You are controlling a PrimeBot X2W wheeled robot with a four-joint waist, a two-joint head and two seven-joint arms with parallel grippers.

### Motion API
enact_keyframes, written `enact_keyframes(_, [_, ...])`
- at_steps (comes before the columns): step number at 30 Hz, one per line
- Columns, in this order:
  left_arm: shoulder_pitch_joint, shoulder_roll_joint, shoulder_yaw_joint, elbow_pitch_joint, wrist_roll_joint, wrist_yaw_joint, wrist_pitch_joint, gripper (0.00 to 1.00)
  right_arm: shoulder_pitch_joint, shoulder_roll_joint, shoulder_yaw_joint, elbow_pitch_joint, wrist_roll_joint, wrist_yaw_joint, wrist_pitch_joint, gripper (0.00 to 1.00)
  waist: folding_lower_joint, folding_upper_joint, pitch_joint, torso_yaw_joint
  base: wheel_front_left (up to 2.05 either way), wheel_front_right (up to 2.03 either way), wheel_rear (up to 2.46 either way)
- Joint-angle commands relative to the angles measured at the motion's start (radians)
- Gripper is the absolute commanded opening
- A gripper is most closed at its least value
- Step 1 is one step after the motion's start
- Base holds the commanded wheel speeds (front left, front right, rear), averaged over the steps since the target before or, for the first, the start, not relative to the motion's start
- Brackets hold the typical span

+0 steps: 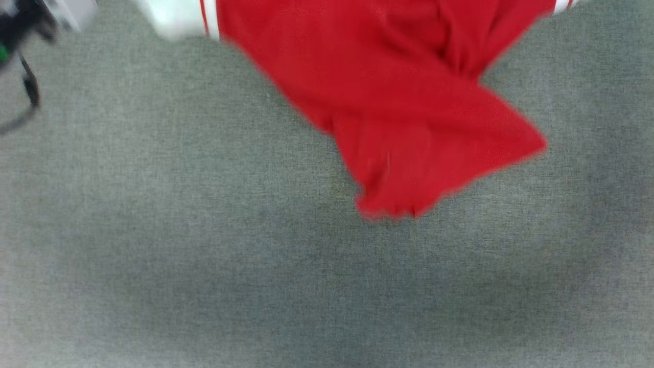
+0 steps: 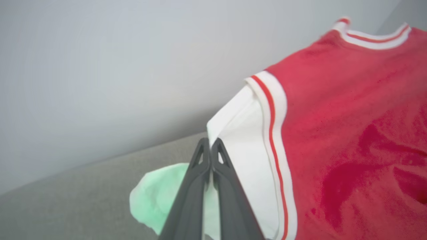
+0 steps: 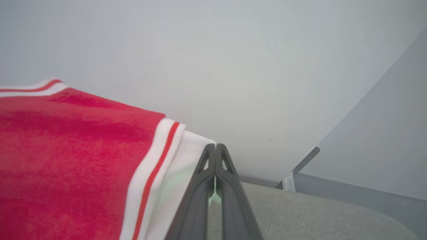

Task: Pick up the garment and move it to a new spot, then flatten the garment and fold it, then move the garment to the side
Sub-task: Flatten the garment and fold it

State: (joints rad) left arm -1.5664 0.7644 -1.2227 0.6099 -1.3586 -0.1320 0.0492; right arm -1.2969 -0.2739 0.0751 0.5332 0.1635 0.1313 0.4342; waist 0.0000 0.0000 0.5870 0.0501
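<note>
Shirt point(image 1: 409, 102) held up by both sleeves point(image 2: 240, 143) over the grey table point(image 1: 153, 266).
Left gripper point(image 2: 210, 142) and right gripper point(image 3: 216, 147) each pinch a white sleeve edge, jaws nearly together. The neckline point(image 2: 373, 39) is uppermost and the long axis runs down to the hem point(image 1: 388, 210), toward the robot's side. The head view is blurred and crops the shoulders.

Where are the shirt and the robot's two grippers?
shirt point(image 1: 409, 102): head view, on its red body.
left gripper point(image 2: 210, 142): left wrist view, between its fingertips, shut on a white sleeve.
right gripper point(image 3: 216, 147): right wrist view, between its fingertips, shut on the other sleeve.
</note>
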Motion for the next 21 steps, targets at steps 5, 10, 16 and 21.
enact_keyframes(5, [-0.119,-0.07,0.12,0.172,-0.071,0.002,-0.177,0.0,-0.125,0.122,-0.245,0.044,-0.154,-0.001,-0.143,0.0,0.0,0.0,0.021,-0.008,0.0,0.0,0.0])
enact_keyframes(10, [-0.226,-0.121,0.201,0.279,-0.112,0.003,-0.255,0.0,-0.233,0.17,-0.352,0.065,-0.235,-0.001,-0.238,0.0,0.0,0.0,0.026,-0.02,0.0,0.0,0.0])
enact_keyframes(16, [-0.386,-0.146,0.275,0.332,-0.079,0.003,-0.309,0.0,-0.373,0.198,-0.414,0.098,-0.286,-0.002,-0.337,0.0,0.0,0.0,0.01,-0.044,0.0,0.0,0.0])
enact_keyframes(21, [-0.405,-0.157,0.284,0.288,-0.056,0.002,-0.313,0.0,-0.424,0.199,-0.394,0.135,-0.274,-0.001,-0.366,0.0,0.0,0.0,0.002,-0.053,0.0,0.0,0.0])
